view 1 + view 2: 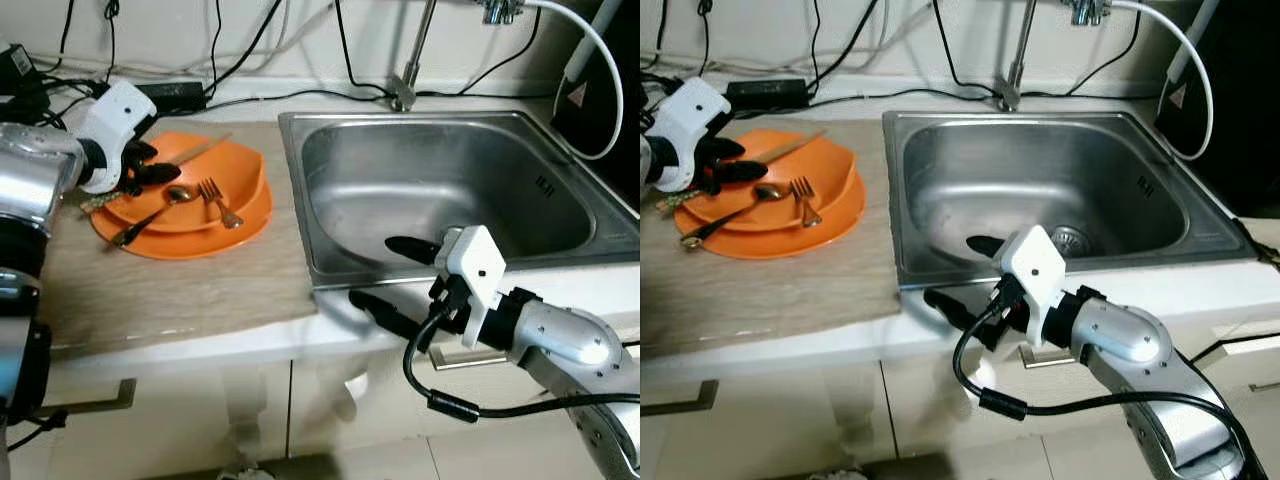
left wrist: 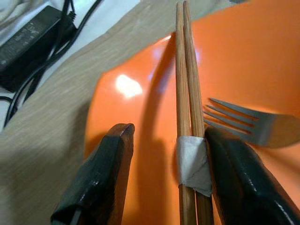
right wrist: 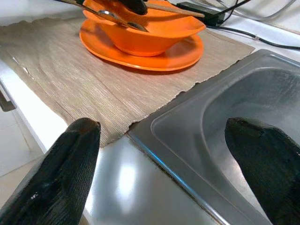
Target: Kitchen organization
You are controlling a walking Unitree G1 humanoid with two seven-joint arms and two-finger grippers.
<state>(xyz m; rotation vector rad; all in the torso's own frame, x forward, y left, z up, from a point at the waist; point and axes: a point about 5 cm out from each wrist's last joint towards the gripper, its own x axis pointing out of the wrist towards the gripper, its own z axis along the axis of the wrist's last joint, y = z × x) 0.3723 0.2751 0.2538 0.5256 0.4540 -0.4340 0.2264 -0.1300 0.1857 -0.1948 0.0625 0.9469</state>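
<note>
From the head views, the left end effector (image 1: 150,165) hangs over the near-left rim of the stacked orange dishes (image 1: 245,205), which sit on a woven beige mat (image 1: 150,290) on the desk, left of the stainless sink (image 1: 540,150); a spoon (image 1: 160,207) and a fork (image 1: 218,200) lie in the bowl, with a pair of wooden chopsticks (image 1: 195,152) slanting across it. The right end effector (image 1: 395,280) hovers spread wide astride the sink's front rim, one finger over the basin and one over the white desk edge, holding nothing. The left wrist view shows the chopsticks (image 2: 187,108), smooth pale wood bound by a strip of pale tape, lying between the two black fingers (image 2: 101,173), nearer one pad; the gap looks moderately open and not yet closed on them. I judge the risk here to be a lopsided pinch: thin round sticks on glossy plastic could roll or slide away, or the pad beside the fork (image 2: 253,126) could catch its metal tines and drag it along. The right wrist view shows the bowl (image 3: 145,35) seated on a flat plate (image 3: 178,56), both glossy orange, the mat's frayed edge, and the sink's brushed metal; a tug on the cutlery might shift the light bowl.
</note>
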